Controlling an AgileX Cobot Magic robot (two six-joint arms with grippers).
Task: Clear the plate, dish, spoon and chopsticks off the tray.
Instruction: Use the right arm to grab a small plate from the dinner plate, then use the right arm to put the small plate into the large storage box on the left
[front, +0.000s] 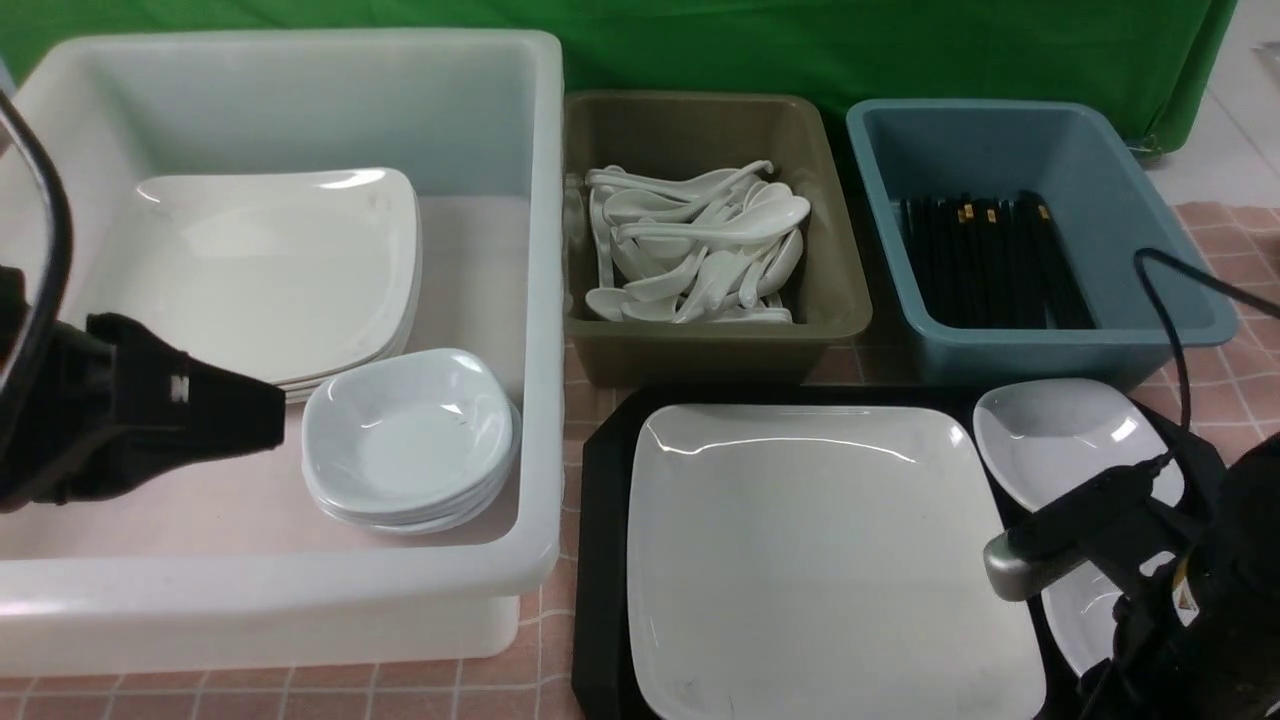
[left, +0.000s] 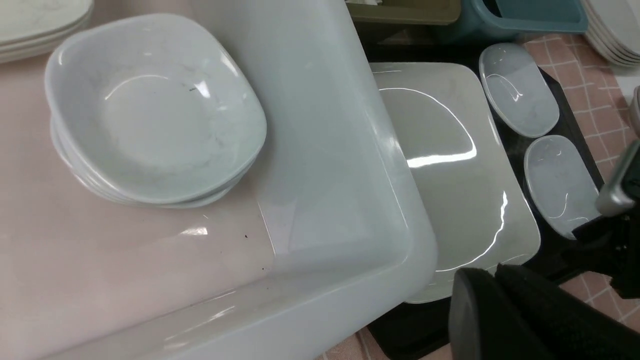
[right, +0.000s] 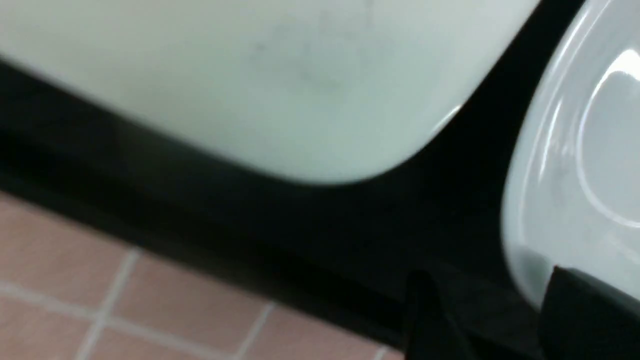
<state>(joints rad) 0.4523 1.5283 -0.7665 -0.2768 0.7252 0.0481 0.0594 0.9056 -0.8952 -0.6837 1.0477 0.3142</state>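
The large white square plate (front: 830, 550) lies on the black tray (front: 600, 600). Two small white dishes sit along the tray's right side, a far dish (front: 1060, 440) and a near dish (front: 1085, 610). My right gripper (right: 487, 282) is open low over the tray. One finger (right: 425, 310) is outside the near dish (right: 575, 175) and the other finger (right: 585, 305) is over its rim. My left gripper (front: 275, 420) is shut and empty, hovering above the white tub (front: 540, 300). No spoon or chopsticks show on the tray.
The white tub holds stacked large plates (front: 270, 270) and stacked small dishes (front: 410, 440). Behind the tray, an olive tub (front: 840, 300) holds several white spoons and a blue tub (front: 1180, 300) holds black chopsticks. A pink tiled cloth covers the table.
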